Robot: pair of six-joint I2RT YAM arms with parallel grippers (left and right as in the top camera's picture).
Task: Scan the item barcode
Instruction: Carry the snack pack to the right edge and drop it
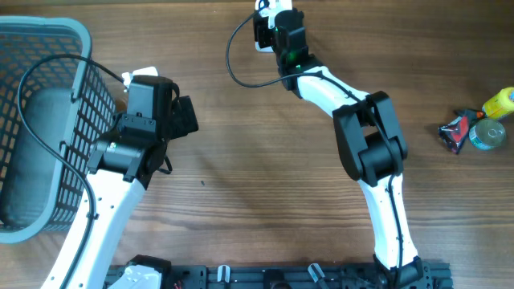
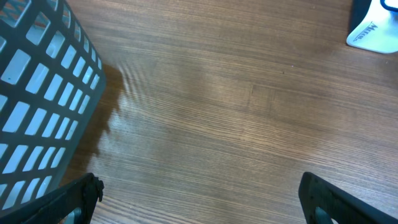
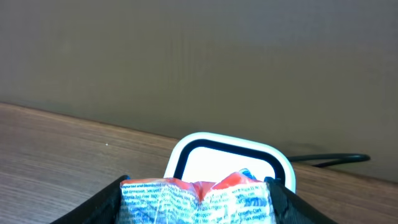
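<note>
Right gripper [image 3: 198, 210]: jaws partly closed, clamped on the sides of an orange-and-white printed packet [image 3: 193, 194]. I see the packet held up just in front of the white-framed scanner [image 3: 227, 155], at the far edge of the table [image 3: 62, 130]. Left gripper [image 2: 199, 199]: jaws spread wide, nothing between them, over bare wood beside the grey basket [image 2: 37, 93]. A few small items [image 1: 474, 124] lie well off on the table's right side.

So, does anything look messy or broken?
Only the packet, held up to the white scanner, looks crumpled, with a crease down its middle. Nothing looks spilled.
</note>
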